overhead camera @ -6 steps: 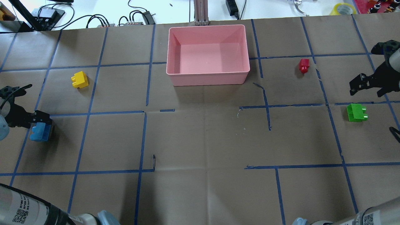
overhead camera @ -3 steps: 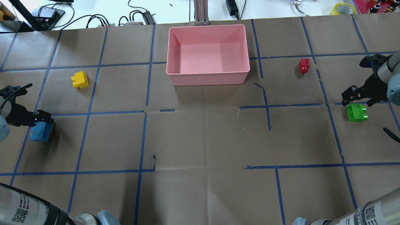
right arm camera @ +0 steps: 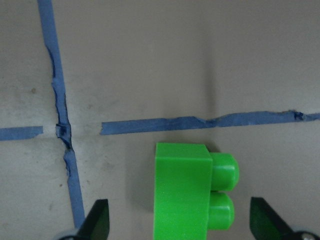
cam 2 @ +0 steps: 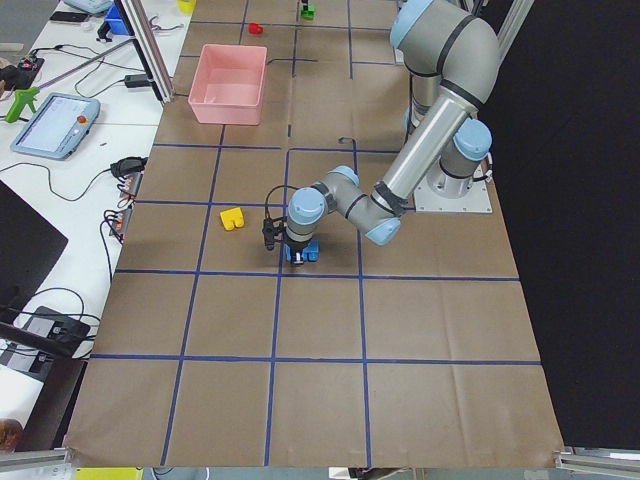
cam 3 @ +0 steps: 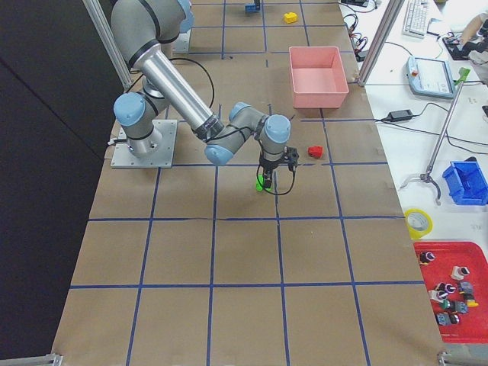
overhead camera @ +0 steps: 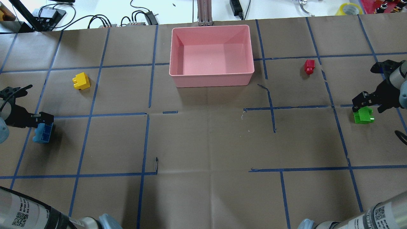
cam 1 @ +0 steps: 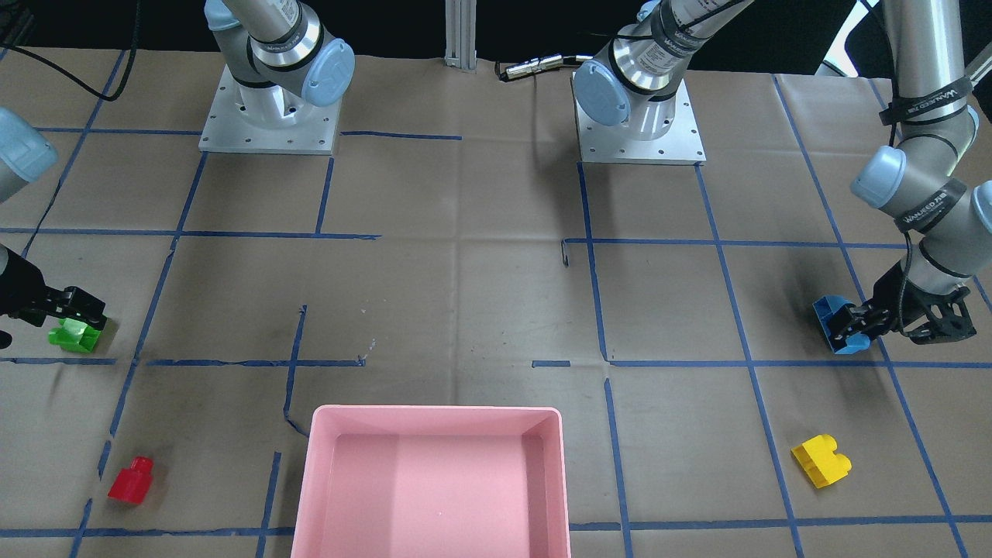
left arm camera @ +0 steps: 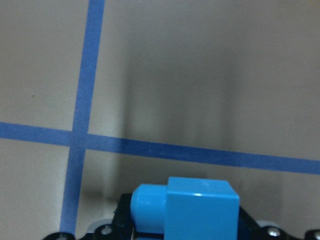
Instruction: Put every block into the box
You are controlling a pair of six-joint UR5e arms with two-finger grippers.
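Note:
My left gripper (overhead camera: 43,124) is closing on the blue block (overhead camera: 43,133) at the table's left edge. The block fills the bottom of the left wrist view (left arm camera: 200,210). My right gripper (overhead camera: 365,103) is open and straddles the green block (overhead camera: 363,115), which lies on the paper between its fingertips (right arm camera: 97,222). The yellow block (overhead camera: 81,81) lies at left and the red block (overhead camera: 309,66) at right, both apart from the grippers. The pink box (overhead camera: 211,78) stands at the far middle with nothing in it.
Brown paper with blue tape lines (overhead camera: 146,140) covers the table. Cables and power bricks (overhead camera: 140,17) lie beyond the far edge behind the box. The two arm bases (cam 1: 267,116) stand on the robot's side.
My right gripper has come down and toward the green block and now straddles it. My left gripper stays on the blue block, which has shifted slightly.

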